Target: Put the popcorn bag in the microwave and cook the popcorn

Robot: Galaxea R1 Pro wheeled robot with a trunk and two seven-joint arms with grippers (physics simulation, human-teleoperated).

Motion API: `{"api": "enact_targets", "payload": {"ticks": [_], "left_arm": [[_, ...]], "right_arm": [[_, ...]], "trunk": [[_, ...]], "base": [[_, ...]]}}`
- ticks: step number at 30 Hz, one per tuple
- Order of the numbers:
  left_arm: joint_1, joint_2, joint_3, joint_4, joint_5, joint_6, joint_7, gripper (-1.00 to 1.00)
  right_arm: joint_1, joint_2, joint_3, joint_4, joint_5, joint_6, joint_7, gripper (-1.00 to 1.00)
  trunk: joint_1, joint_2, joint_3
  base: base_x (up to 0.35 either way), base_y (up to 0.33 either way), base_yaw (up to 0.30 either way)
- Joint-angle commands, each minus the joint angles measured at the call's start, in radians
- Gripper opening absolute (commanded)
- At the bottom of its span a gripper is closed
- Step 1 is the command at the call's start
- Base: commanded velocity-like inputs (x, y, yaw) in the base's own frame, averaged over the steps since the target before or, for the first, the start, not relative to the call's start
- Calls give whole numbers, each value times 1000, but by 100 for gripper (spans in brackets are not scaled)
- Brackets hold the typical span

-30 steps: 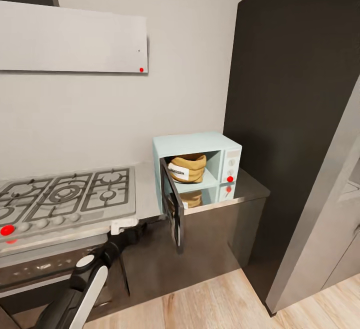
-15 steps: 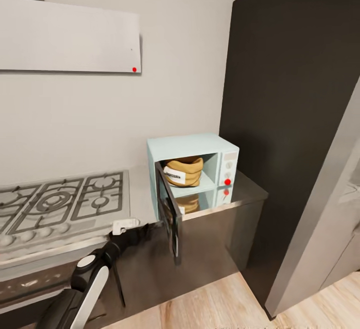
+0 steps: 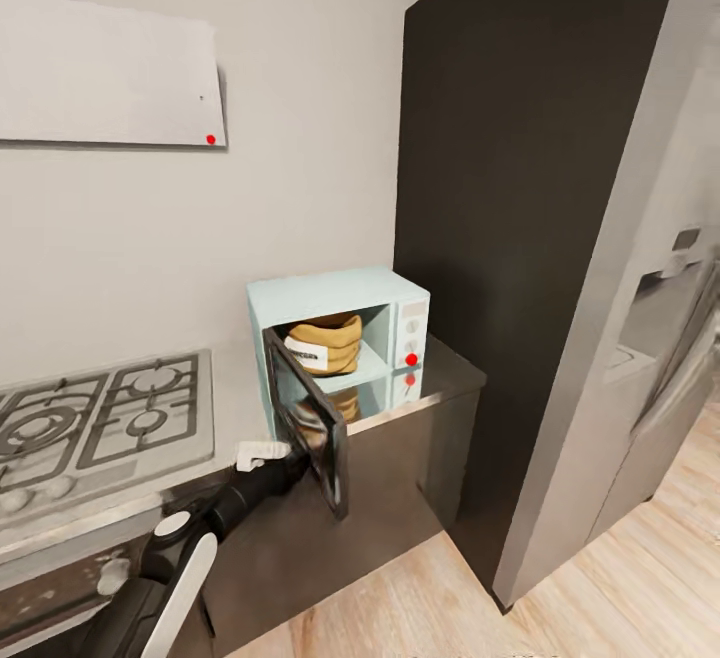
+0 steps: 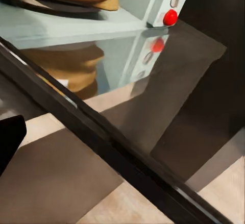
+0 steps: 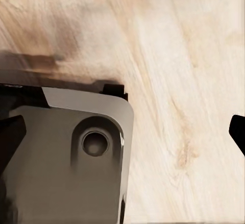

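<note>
Nearest to the robot, its left arm reaches toward the microwave (image 3: pixel 340 338), and the left tool (image 3: pixel 262 455) sits just beside the lower hinge-side edge of the open door (image 3: pixel 308 428); whether its fingers are spread or closed, or hold anything, I cannot tell, as the head view shows only a small white tip. The right tool (image 5: pixel 122 127) hangs over the wooden floor (image 5: pixel 173 45), well apart from the microwave; two dark finger edges appear widely separated at the frame sides with nothing between them. The door stands swung out past the counter (image 3: pixel 445 378) edge in front of the microwave. The likely trouble from here: a push on the door from a poor angle could slide the light microwave along the shiny counter, or the door could stop short of latching, so heating would not start. Inside the microwave, the popcorn bag (image 3: pixel 323 343) sits upright on the cavity floor, label outward; its contents are hidden from here.
</note>
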Motion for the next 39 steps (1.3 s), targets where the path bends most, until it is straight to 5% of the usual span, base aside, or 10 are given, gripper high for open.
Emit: {"api": "enact_targets", "payload": {"ticks": [1,11,16,30,39], "left_arm": [[0,-1,-1,-1,9,6,1,100],[0,-3,0,-11,0,7,10,100],[0,-5,-4,-12,2,7,119,100],[0,-5,-3,-17,2,6,123,100],[0,-5,-4,-15,1,6,124,100]], "right_arm": [[-2,0,-8,3,8,-5,1,100],[-2,0,-8,3,6,-4,1,100],[-2,0,-8,3,6,-4,1,100],[-2,-1,-8,3,6,-1,1,100],[-2,-5,-8,3,6,-2,1,100]], "trunk": [[0,-1,-1],[0,-1,2],[0,-1,3],[0,-1,8],[0,-1,8]], "base": [[0,0,-280],[0,0,-281],[0,0,-282],[9,0,-277],[186,0,-27]]}}
